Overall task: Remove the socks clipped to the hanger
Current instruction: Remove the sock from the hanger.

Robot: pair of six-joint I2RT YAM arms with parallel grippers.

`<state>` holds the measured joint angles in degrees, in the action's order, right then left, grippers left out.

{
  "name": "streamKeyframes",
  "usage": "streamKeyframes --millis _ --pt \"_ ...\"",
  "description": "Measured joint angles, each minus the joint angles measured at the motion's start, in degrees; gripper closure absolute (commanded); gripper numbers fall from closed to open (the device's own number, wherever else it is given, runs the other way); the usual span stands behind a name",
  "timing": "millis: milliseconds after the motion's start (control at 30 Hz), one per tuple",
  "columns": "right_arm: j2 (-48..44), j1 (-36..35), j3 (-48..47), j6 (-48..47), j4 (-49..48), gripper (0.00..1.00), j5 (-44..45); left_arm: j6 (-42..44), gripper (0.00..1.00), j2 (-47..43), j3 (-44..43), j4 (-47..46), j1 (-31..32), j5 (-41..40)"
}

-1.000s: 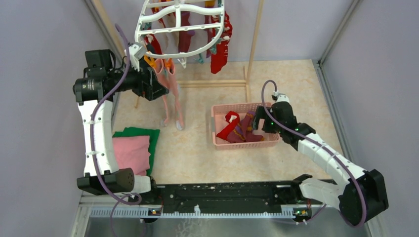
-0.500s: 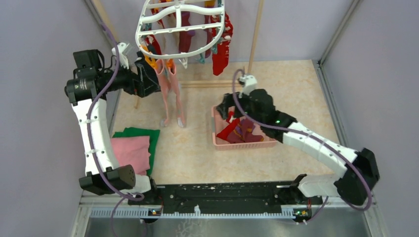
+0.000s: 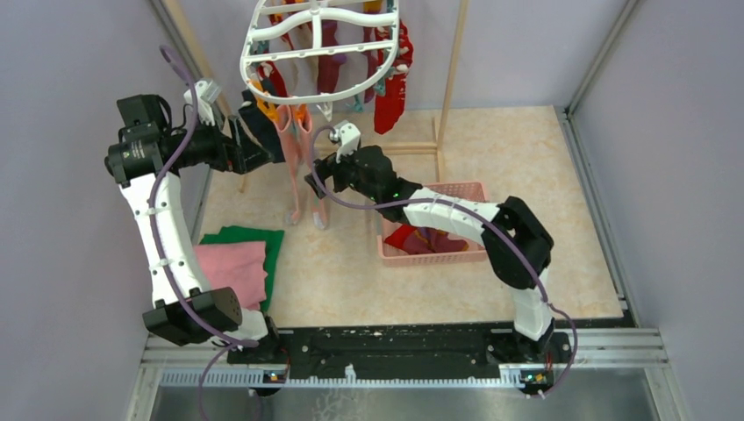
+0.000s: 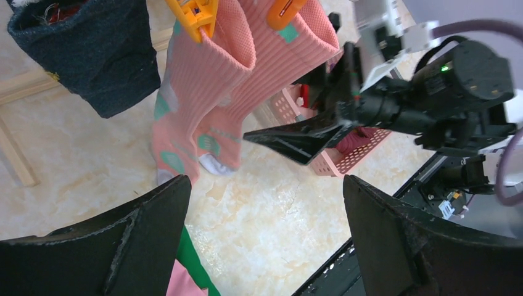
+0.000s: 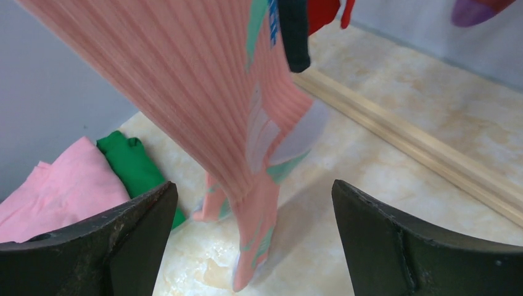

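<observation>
Right gripper (image 5: 251, 188): fingers spread wide, holding nothing; the pink socks (image 5: 203, 98) hang in line between them, contact cannot be told. Left gripper (image 4: 266, 180): fingers likewise wide apart and empty, at 9 o'clock of that pair in the top view, the right gripper at 3 o'clock. The pair is held by orange clips (image 4: 196, 12) at 7 o'clock of the hanger (image 3: 248, 48); red socks (image 3: 390, 88) hang at its 3 o'clock.

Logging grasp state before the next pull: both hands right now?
Left hand: open, empty.
Right hand: open, at the long pink ribbed fabric sock, not gripping.
</observation>
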<state>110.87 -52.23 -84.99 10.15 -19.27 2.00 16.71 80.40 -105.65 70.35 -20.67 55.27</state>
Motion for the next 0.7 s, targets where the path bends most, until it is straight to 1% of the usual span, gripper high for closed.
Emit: streamKeyframes --millis 67,133,167,233,267,333,367,400,433,533,633,700 --pt "2.19 -0.5 -0.72 0.02 -1.38 0.09 -0.48 0.04 0.01 0.0 0.0 0.22 -0.13 0.22" --pt "3.82 -0.92 -0.96 0.09 -2.4 0.14 -1.18 0.17 0.01 0.0 0.0 0.5 -0.26 0.48" --pt "4.26 -1.03 -1.01 0.13 -2.69 0.17 -1.51 0.22 0.01 0.0 0.0 0.59 -0.33 0.48" --pt "5.6 -1.22 -1.7 0.39 -3.52 0.28 -1.92 0.28 0.01 0.0 -0.02 0.83 -0.44 0.63" --pt "6.36 -1.27 -2.43 0.5 -3.87 0.41 -1.99 0.35 0.01 0.0 -0.02 0.87 -0.5 0.68" --pt "7.61 -1.27 -3.43 0.52 -4.66 0.76 -2.12 0.46 0.01 0.0 -0.02 0.9 -0.63 0.7" --pt "7.91 -1.27 -3.65 0.35 -4.9 0.9 -2.23 0.55 0.01 0.0 -0.02 0.92 -0.66 0.7" --pt "8.02 -1.27 -3.67 0.74 -5.16 0.97 -2.27 0.74 0.01 0.0 -0.02 0.96 -0.68 0.76" --pt "8.02 -1.27 -3.67 0.94 -5.35 1.0 -2.36 0.94 0.01 0.0 0.0 1.03 -0.68 0.85" --pt "7.96 -1.27 -3.41 1.62 -6.32 1.0 -2.93 1.75 0.01 -0.52 1.57 0.96 -0.7 1.55" --pt "5.29 -1.27 0.98 2.54 -8.17 1.0 -3.65 3.21 0.01 -2.43 7.06 0.7 -0.74 3.06" --pt "1.97 -1.25 4.92 3.39 -8.52 1.0 -4.61 4.17 0.01 -3.5 10.69 0.59 -0.74 4.13"
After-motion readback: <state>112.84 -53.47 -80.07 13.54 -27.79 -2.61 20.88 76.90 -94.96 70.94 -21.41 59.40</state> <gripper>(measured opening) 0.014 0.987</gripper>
